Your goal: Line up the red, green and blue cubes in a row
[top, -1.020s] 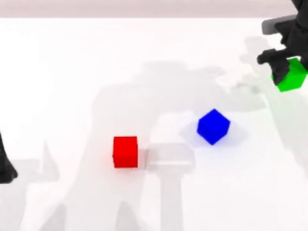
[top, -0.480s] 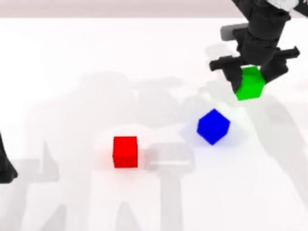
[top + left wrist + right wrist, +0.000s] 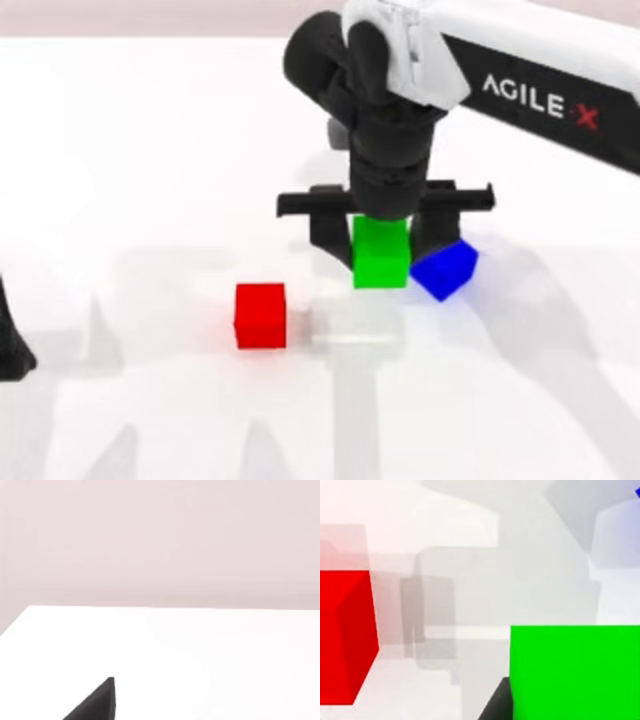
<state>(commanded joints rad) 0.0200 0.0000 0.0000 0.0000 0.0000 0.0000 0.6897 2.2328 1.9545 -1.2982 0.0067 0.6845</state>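
Observation:
My right gripper is shut on the green cube, holding it just off the table near the middle. The blue cube rests right beside it on the right, turned at an angle, and partly sits behind one black finger. The red cube lies square on the table to the left, a cube's width or more away. In the right wrist view the green cube fills the lower corner, the red cube sits at the opposite edge, and only a tip of the blue cube shows.
My left arm stays parked at the table's left edge. The white right arm reaches in from the upper right over the back of the table. The table's far edge runs along the top.
The right arm has carried the green cube from the far right edge leftward and toward the front, ending between the red and blue cubes. Those two cubes have not moved.

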